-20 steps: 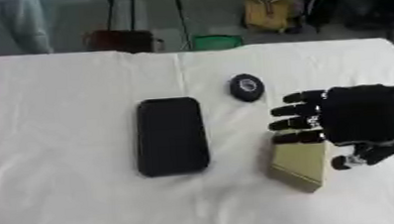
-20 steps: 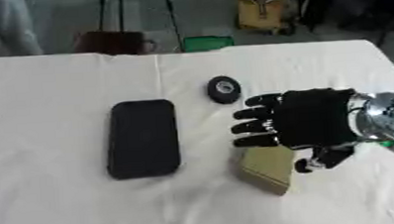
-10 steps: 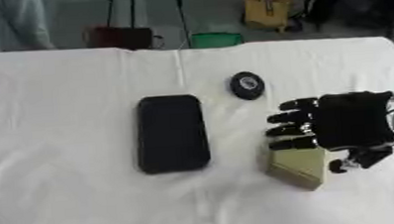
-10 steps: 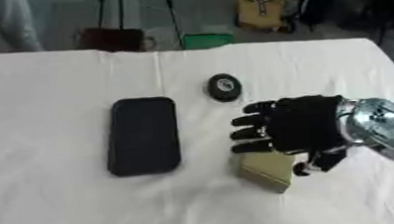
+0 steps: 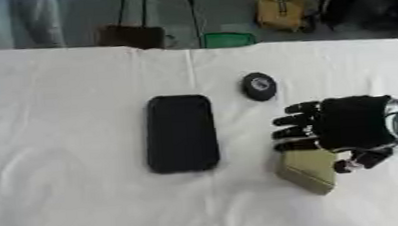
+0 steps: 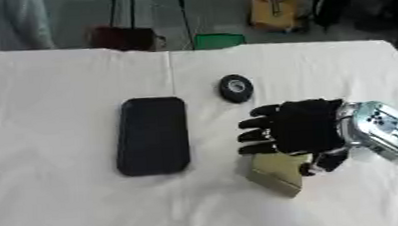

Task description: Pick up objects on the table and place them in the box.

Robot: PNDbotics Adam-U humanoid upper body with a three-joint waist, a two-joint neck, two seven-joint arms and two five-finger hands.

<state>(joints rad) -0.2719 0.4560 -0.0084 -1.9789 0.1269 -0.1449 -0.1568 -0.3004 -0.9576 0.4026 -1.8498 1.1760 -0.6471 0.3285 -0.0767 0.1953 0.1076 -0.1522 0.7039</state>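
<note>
Right robot hand hovers with fingers spread over the flat tan block near the bench's right edge, seemingly lining up to grasp it

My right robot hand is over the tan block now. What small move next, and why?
Probably lower the right robot hand a little and curl its fingers round the tan block. The hand sits over the block's upper edge with fingers spread and thumb beside it, so nothing looks gripped yet.
</note>
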